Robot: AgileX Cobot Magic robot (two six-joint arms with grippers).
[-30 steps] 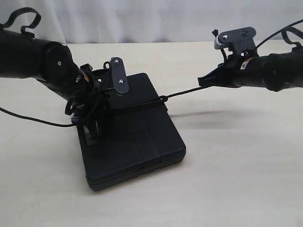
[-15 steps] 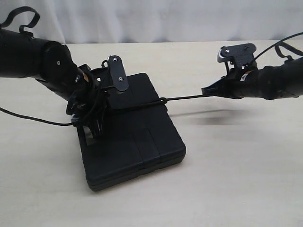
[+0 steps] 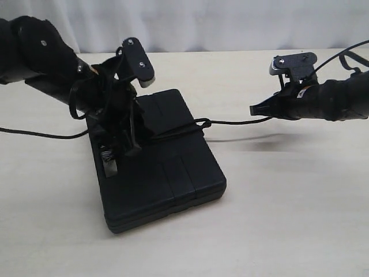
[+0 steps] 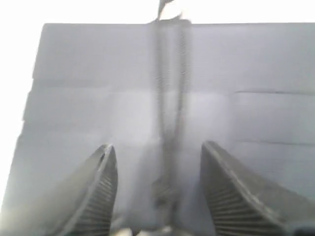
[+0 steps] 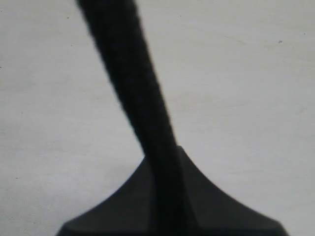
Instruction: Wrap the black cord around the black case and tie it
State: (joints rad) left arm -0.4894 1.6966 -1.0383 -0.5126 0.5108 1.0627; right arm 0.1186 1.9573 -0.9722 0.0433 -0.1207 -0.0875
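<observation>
Sagging now, black cord (image 3: 230, 122) stays clamped in right end effector (image 3: 253, 108) while left end effector (image 4: 157, 146) gapes.

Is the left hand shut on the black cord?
No, the left hand stands open; the black cord runs between its spread fingers.

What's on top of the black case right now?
The black cord crosses the lid of the black case, looped near its right edge. The open left gripper hangs over it, hiding the cord's left stretch.
</observation>
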